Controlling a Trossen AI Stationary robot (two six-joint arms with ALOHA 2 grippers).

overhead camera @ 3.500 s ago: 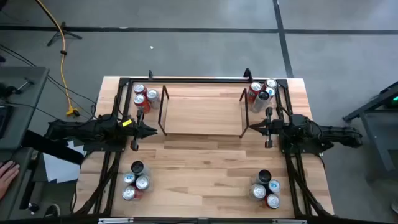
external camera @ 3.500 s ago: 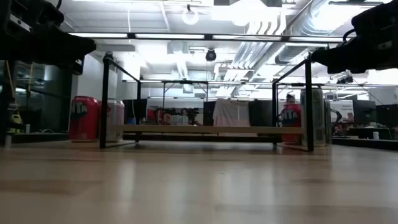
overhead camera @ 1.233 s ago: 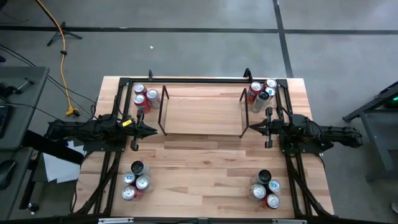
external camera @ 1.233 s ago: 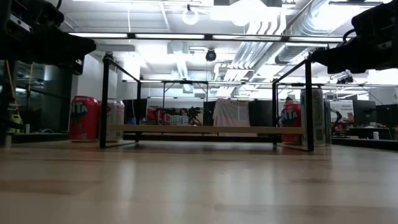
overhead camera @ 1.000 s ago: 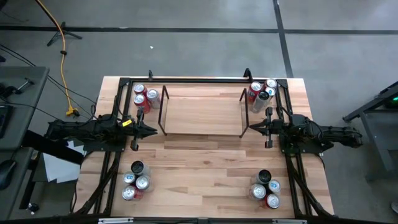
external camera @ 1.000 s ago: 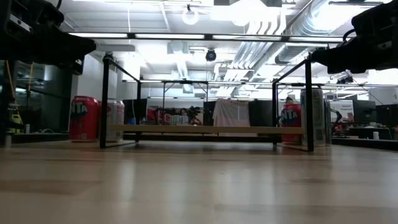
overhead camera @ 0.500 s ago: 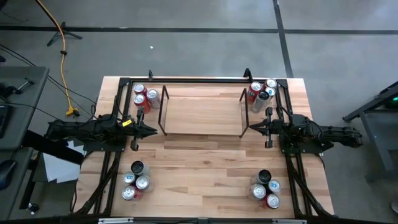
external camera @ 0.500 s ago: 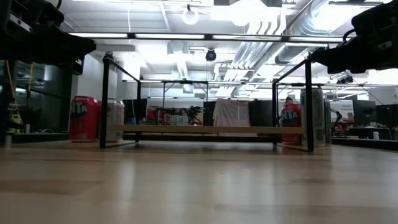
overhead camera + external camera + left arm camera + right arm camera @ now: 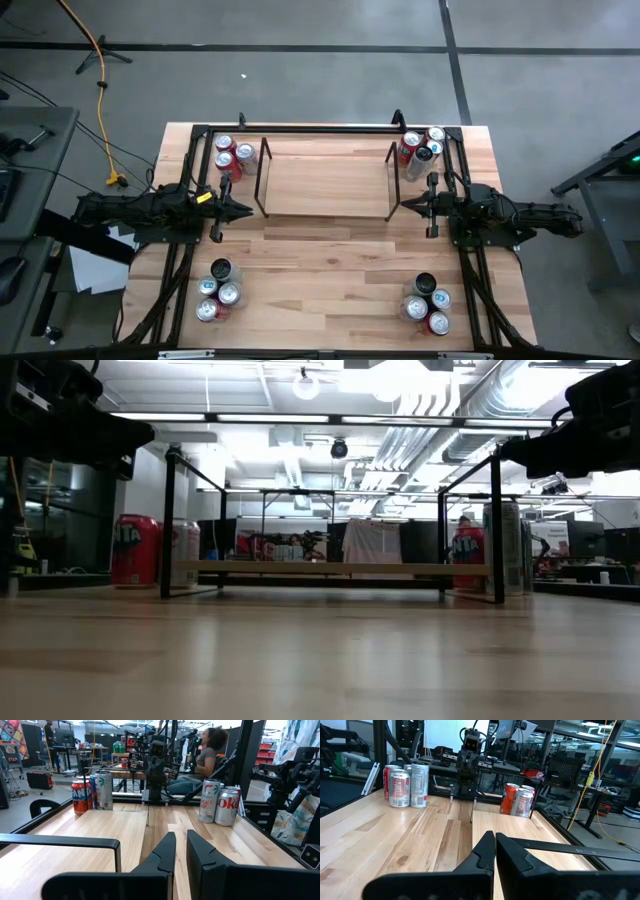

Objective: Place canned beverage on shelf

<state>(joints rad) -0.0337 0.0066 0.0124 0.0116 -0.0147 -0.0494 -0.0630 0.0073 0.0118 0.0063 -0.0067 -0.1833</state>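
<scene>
We see the thin-rod shelf (image 9: 326, 180) lying lengthwise across the wooden worktop (image 9: 330, 270); both grippers' jaws together, seemingly empty, flank it.

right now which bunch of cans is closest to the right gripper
The far-right bunch, standing beside the shelf just beyond the right gripper; the other three bunches sit at the table's remaining corners, farther off.

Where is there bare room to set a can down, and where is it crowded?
Free: the shelf top, and the bare wood between the near can clusters. Crowded: the far corners, cans flanking the shelf.
</scene>
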